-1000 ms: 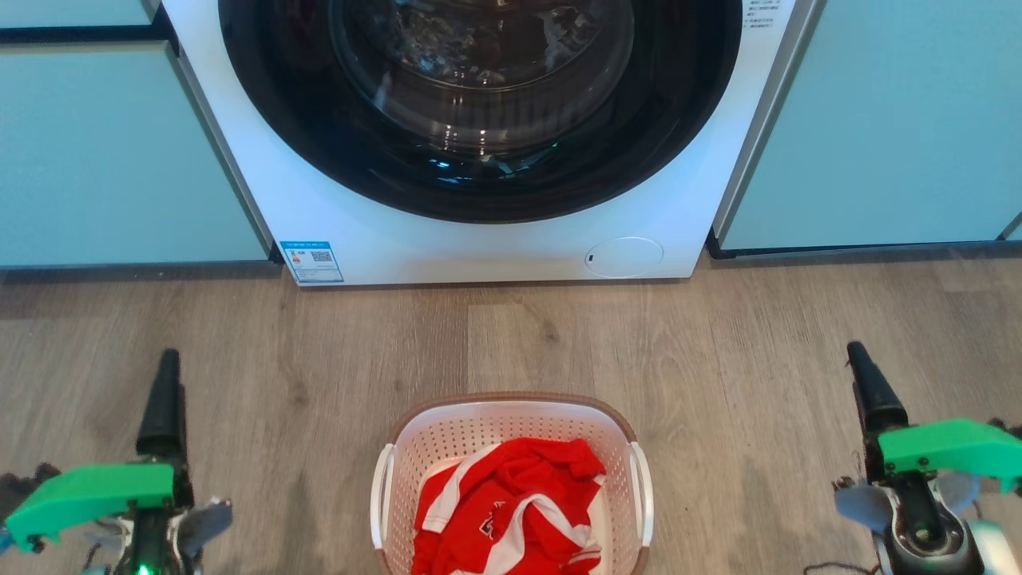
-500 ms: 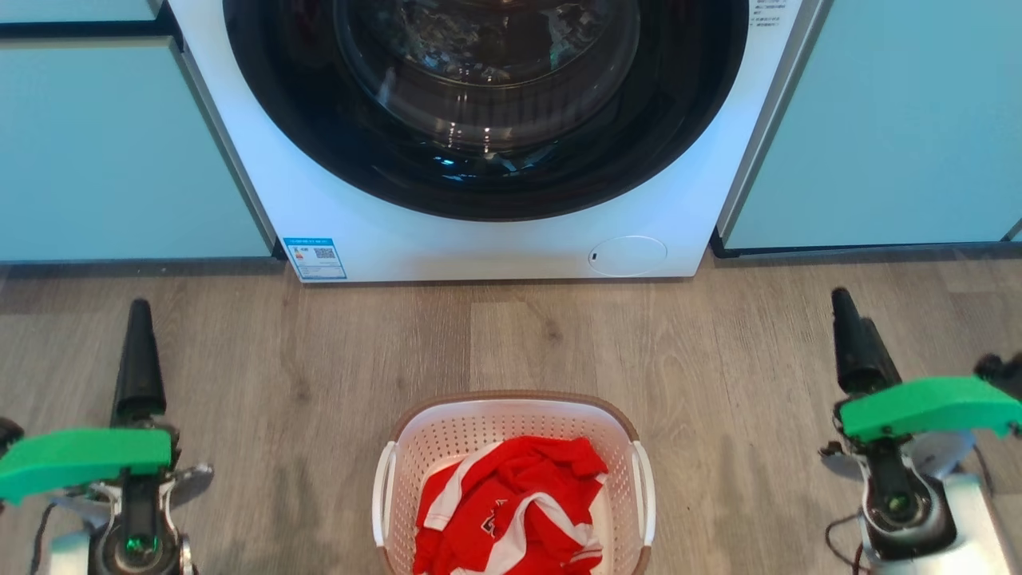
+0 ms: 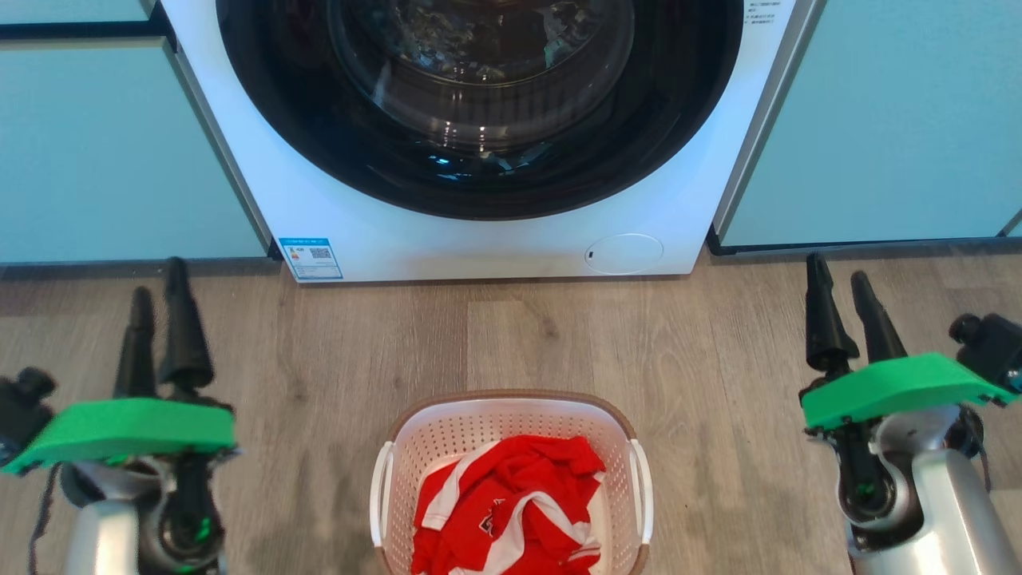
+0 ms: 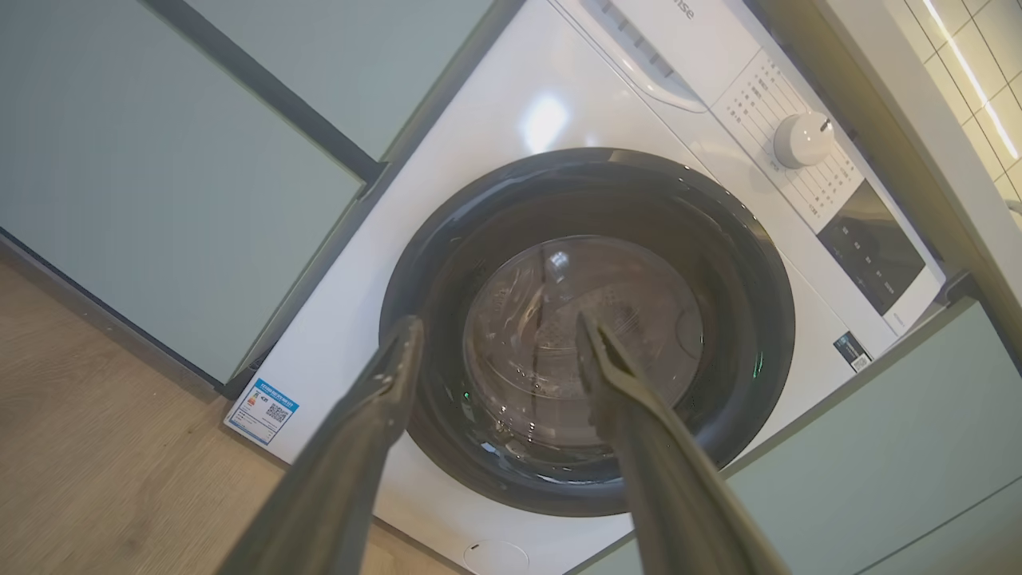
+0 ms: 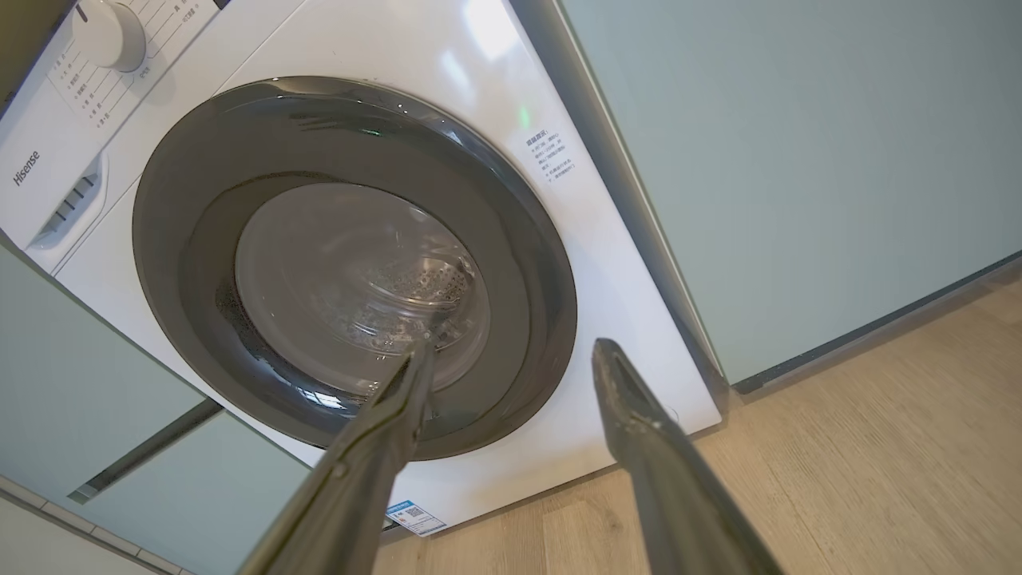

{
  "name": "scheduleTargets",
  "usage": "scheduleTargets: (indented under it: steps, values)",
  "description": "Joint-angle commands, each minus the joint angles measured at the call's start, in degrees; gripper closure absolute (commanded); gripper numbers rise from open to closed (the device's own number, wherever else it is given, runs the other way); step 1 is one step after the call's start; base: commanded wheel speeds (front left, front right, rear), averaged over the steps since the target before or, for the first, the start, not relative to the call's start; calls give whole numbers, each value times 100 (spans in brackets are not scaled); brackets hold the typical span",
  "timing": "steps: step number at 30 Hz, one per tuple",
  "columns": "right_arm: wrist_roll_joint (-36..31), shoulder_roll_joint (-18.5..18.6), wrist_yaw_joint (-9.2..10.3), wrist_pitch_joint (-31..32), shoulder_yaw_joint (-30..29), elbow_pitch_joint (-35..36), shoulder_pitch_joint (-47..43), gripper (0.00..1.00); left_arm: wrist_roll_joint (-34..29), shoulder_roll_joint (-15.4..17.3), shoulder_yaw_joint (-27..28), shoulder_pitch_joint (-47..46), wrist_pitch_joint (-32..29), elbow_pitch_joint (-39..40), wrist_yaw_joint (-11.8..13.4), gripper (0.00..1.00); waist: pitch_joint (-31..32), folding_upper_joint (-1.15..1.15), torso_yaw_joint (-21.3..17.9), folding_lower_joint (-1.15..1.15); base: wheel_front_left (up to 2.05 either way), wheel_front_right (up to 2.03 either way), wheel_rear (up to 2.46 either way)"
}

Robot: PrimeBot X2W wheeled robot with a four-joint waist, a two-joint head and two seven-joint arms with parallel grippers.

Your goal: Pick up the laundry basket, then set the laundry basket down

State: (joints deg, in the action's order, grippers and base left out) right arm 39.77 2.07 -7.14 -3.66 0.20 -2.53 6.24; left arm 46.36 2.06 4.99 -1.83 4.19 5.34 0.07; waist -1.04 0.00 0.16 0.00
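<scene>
1. Head view from above: a white front-loading washing machine (image 3: 479, 247) fills the far side, its round dark door (image 3: 479, 160) shut.
2. Pale green cabinets flank it, one on the left (image 3: 104, 152) and one on the right (image 3: 894, 120).
3. Wood-plank floor (image 3: 559, 335) runs from the machine's foot to the near edge.
4. The laundry basket (image 3: 511, 397) stands on that floor, near and centred, apart from the machine, its white handles on the left and right sides.
5. A red-and-white garment (image 3: 511, 511) lies crumpled inside it.
6. The left gripper (image 3: 159, 278) hangs well left of the basket, and the right gripper (image 3: 838, 268) well right; both point toward the machine, each with its fingers spread apart and nothing between them.
7. A blue sticker (image 3: 311, 259) and a round flap (image 3: 623, 255) sit low on the machine's front.
</scene>
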Motion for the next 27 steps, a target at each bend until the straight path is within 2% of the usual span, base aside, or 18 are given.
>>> scheduleTargets:
  steps: [1, 6, 12, 16, 19, 27]
  values:
    - [-251, 49, -19, -118, 111, 298, 389, 0, -252, 67, -9, -324, 61, 297, 57, 0, -3, 0, -4, 0, 0, 0, 0]
    - [-662, 51, -20, -202, 212, 298, 395, 0, -765, 207, -388, -261, 146, 312, 267, 0, -21, 0, -13, 0, 0, 0, 0]
    - [-1285, 54, -22, -302, 331, 208, 385, 0, -1298, 491, -898, -174, 247, 143, 744, 0, -32, 0, -15, 0, 0, 0, 0]
    - [-1571, 56, -23, -369, 370, 167, 376, 0, -1587, 722, -1295, -194, 314, 54, 947, 0, -44, 0, -9, 0, 0, 0, 0]
    - [-1672, 59, -24, -436, 466, -256, 286, 0, -1758, 870, -1637, -160, 381, -111, 1104, 0, -19, 0, -13, 0, 0, 0, 0]
    - [-1992, 62, -26, -554, 542, -350, 403, 0, -2002, 936, -1907, -192, 499, -305, 1099, 0, 0, 0, -19, 0, 0, 0, 0]
